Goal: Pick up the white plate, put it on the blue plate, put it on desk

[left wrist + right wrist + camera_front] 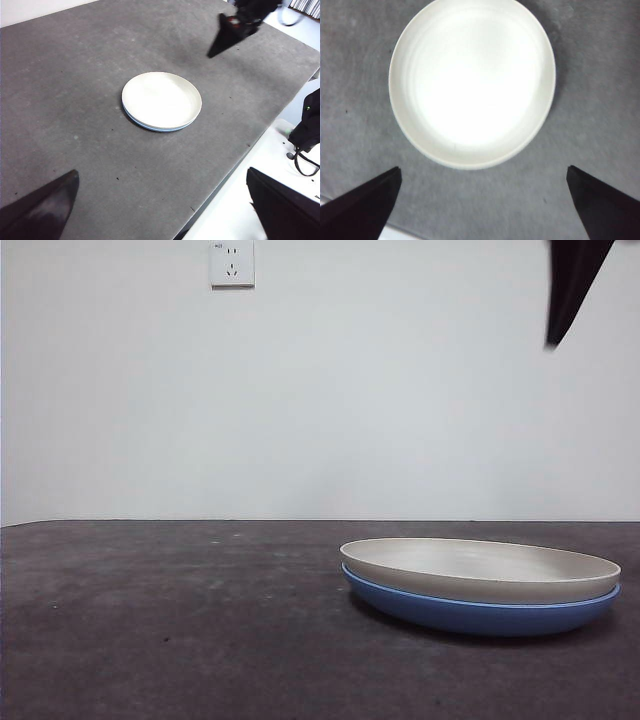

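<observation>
Your white plate sat nested in the blue plate on the worktop. The right tool, spread and empty, hung above them; the left tool waited, spread. Next, judging so: regrasp the rim.

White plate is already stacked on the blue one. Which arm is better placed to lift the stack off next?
Right, probably. The right gripper hangs open directly above the white plate, which sits nested in the blue plate. The left gripper is open too, but farther from the plates.
</observation>
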